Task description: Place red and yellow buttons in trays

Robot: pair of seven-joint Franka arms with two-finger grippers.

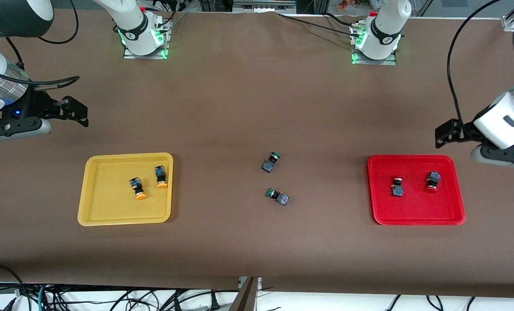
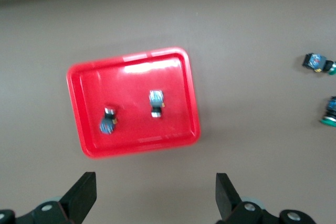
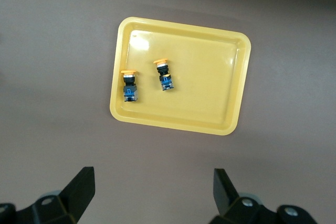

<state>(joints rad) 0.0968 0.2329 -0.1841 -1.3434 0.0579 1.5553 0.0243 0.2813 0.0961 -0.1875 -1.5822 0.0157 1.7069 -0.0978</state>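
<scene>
Both orange-yellow buttons, one and the other, lie on their sides in the yellow tray, which sits toward the right arm's end of the tabletop, slightly in front of its middle. The two red buttons, one and the other, lie in the red tray toward the left arm's end. Every task button looks sorted, so the step in hand is, as I judge it, simply to draw clear.

To do that well, each arm should lift straight up and away without dipping toward a rim, and leave the two green-capped switches alone at mid-tabletop between the trays; they belong in neither tray.

The right gripper hangs over bare tabletop just off the yellow tray, toward the edge where the bases stand, jaws wide and empty. The left gripper hangs likewise off the red tray's corner at the left arm's end, jaws wide, nothing between them.

In the front view both arms are cut off by the frame's sides. The red caps barely stand out against the red tray floor. In the left wrist view the buttons are blurred, and one green-capped switch is clipped at the frame's edge.
</scene>
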